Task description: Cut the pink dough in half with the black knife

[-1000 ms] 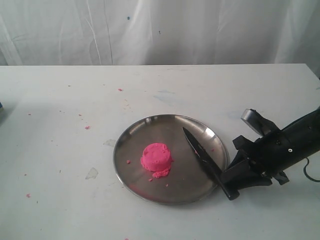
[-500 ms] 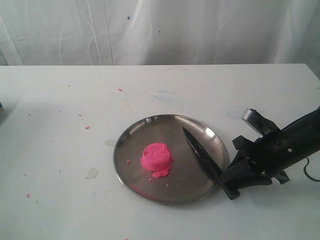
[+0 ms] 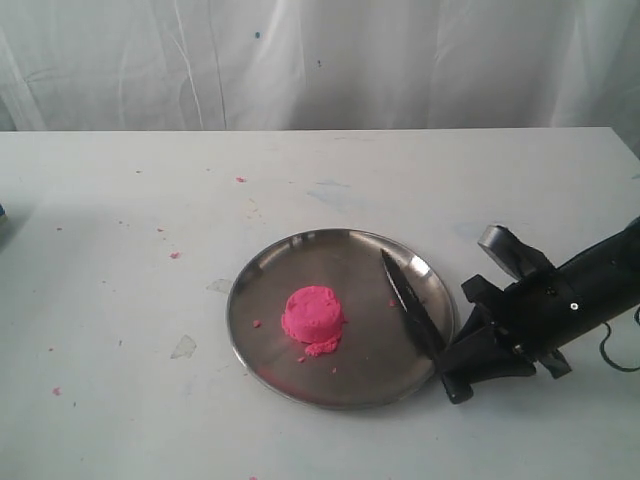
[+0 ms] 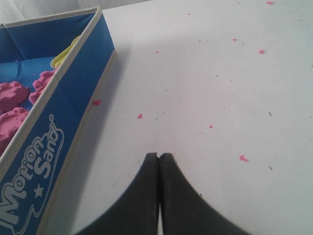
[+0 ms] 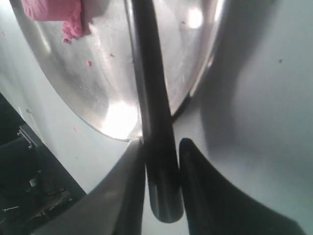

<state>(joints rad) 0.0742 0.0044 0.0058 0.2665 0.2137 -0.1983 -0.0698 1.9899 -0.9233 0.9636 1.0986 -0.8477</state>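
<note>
The pink dough (image 3: pixel 313 315) sits as one rounded mound on the round steel plate (image 3: pixel 262 268), left of the plate's middle. The black knife (image 3: pixel 410 302) slants over the right side of the plate, its tip pointing to the far side and clear of the dough. At the plate's near right rim my right gripper (image 3: pixel 457 372) is shut on the knife's handle. In the right wrist view the handle (image 5: pixel 159 147) runs between the fingers of the right gripper (image 5: pixel 162 144), and a corner of the dough (image 5: pixel 51 10) shows. My left gripper (image 4: pixel 159 156) is shut on nothing above bare table and is outside the exterior view.
A blue Motion Sand box (image 4: pixel 58 112) with pink sand pieces (image 4: pixel 12 98) stands beside the left gripper. Pink crumbs (image 3: pixel 175 254) dot the white table (image 3: pixel 120 200). A white curtain (image 3: pixel 320 60) closes off the back.
The knife's tip has swung to the right, farther from the dough, and the right gripper has shifted slightly with it. Dough and plate have not moved.
</note>
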